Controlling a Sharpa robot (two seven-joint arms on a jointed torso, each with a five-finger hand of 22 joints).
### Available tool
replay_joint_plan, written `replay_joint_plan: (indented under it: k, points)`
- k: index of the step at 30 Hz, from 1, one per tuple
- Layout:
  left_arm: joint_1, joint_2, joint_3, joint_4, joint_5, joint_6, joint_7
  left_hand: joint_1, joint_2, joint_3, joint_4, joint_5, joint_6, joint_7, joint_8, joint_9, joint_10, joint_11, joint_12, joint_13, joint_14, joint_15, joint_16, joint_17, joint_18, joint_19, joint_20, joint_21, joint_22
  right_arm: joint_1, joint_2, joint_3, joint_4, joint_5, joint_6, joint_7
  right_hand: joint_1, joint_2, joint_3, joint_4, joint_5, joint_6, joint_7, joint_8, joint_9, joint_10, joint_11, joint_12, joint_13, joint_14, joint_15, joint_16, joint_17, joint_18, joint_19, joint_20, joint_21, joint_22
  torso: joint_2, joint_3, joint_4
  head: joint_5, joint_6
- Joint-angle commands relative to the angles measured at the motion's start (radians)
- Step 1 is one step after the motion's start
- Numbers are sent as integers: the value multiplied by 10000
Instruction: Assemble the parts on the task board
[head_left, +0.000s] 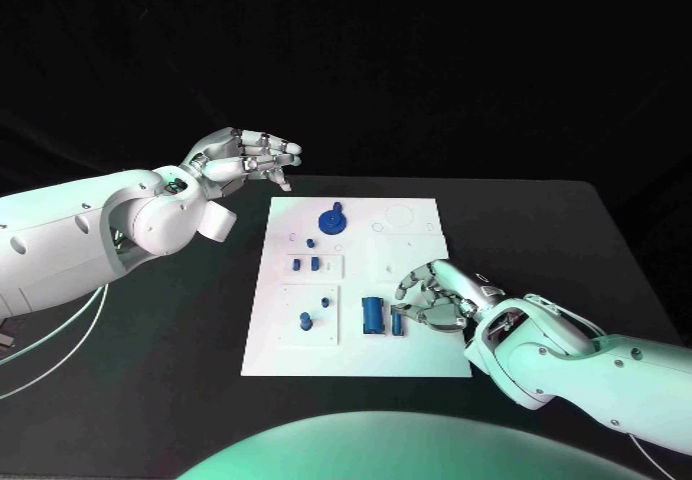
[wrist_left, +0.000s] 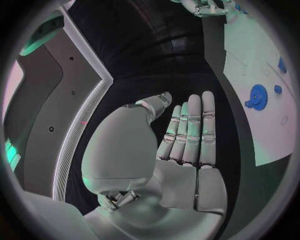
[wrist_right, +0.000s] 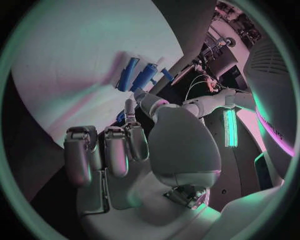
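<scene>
White task board (head_left: 411, 345) on black table (head_left: 173, 400). Blue parts: a round gear-like piece (head_left: 333, 219) near the board's far edge, two small pegs (head_left: 304, 264) mid-board, two pegs (head_left: 306, 321) lower down, two longer cylinders (head_left: 374, 316) by the right hand (head_left: 440, 297). Silver fingers (head_left: 418, 280) with dark seams; same silver on the left hand (head_left: 242, 155). Arms (head_left: 72, 235) white.

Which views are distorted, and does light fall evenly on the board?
Both wrist views are fisheye: in the left wrist view the task board has a curved edge beyond the left hand. In the head view the board is straight-edged and evenly lit, with slight shadow under the right hand.
</scene>
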Motion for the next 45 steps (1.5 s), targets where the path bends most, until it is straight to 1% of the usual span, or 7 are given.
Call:
replay_joint_plan:
  k: [1, 16, 20, 36, 39, 43, 45]
  points:
    - [6, 19, 7, 7, 11, 115, 53, -26, 63, -18, 65, 22, -60, -6, 28, 6, -56, 6, 27, -9, -48, 33, 52, 10, 132, 64, -19, -35, -9, -2, -32, -1, -7, 98, 425, 161, 29, 145, 93, 1, -16, -49, -11, -7, -25, 203, -78, 33, 1333, 774, -70, 65, 1443, -24, 829, -35, 29, 2481, 7, 1, -1, -6, 2]
    - [6, 25, 7, 5, 7, 115, 47, -26, 63, -18, 65, 22, -60, -6, 28, 6, -56, 6, 27, -9, -48, 33, 52, 10, 132, 64, -19, -35, -9, -1, 95, -2, -214, 109, 1108, 100, 333, 583, 604, -217, -14, -167, 60, -109, -93, 157, -23, -30, 1299, 770, -26, 56, 1428, -18, 815, -6, -2, 2471, 10, 1, 5, 15, 2]
    - [6, 24, 7, 3, 7, 114, 45, -26, 63, -18, 65, 22, -60, -6, 28, 6, -56, 6, 27, -9, -48, 33, 52, 10, 132, 64, -19, -35, -9, -1, 124, -2, -245, 109, 1196, 91, 475, 836, 965, -416, -14, -180, 86, -74, -51, 153, -7, -29, 1301, 770, -13, 57, 1432, -19, 817, 6, 4, 2473, 10, -7, 4, 18, 2]
    - [6, 11, 7, 9, 7, 111, 34, -26, 63, -18, 65, 22, -60, -6, 28, 6, -56, 6, 27, -9, -48, 33, 52, 10, 132, 64, -19, -35, -9, -2, 187, -3, -382, 49, 1222, -43, 468, 925, 1170, -596, -17, -192, 110, 6, 37, 156, 12, -29, 1299, 770, 3, 56, 1432, -23, 824, 20, 23, 2479, 6, 1, 5, 18, 2]
    - [6, 8, 7, 9, 7, 108, 31, -26, 63, -18, 65, 22, -60, -6, 28, 6, -56, 6, 27, -9, -48, 33, 52, 10, 132, 64, -19, -35, -9, -2, 198, -3, -380, 80, 950, 9, 207, 720, 1096, -603, -20, -362, 163, -65, 31, 155, 57, -30, 1298, 764, 33, 44, 1407, -22, 821, 38, 18, 2477, 9, -2, 5, 8, 2]
    - [6, 4, 7, 13, 7, 109, 24, -26, 63, -18, 65, 22, -60, -6, 28, 6, -56, 6, 27, -9, -48, 33, 52, 10, 132, 64, -19, -35, -9, -2, 205, -3, -342, 182, 415, 221, -634, -62, 521, -309, -19, -904, 401, -498, -181, 143, 265, -29, 1297, 763, 200, 42, 1399, -18, 809, 150, -10, 2468, 10, -3, 4, 9, 2]
    - [6, 3, 7, 14, 6, 111, 20, -26, 63, -18, 65, 22, -60, -6, 28, 6, -56, 6, 27, -9, -48, 33, 52, 10, 132, 64, -19, -35, -9, -3, 195, -3, -319, 203, 242, 292, -738, -186, 356, -226, -21, -1006, 443, -604, -236, 126, 308, -50, 1282, 762, 244, 43, 1399, -16, 805, 196, -19, 2465, 14, 0, 7, 10, 2]
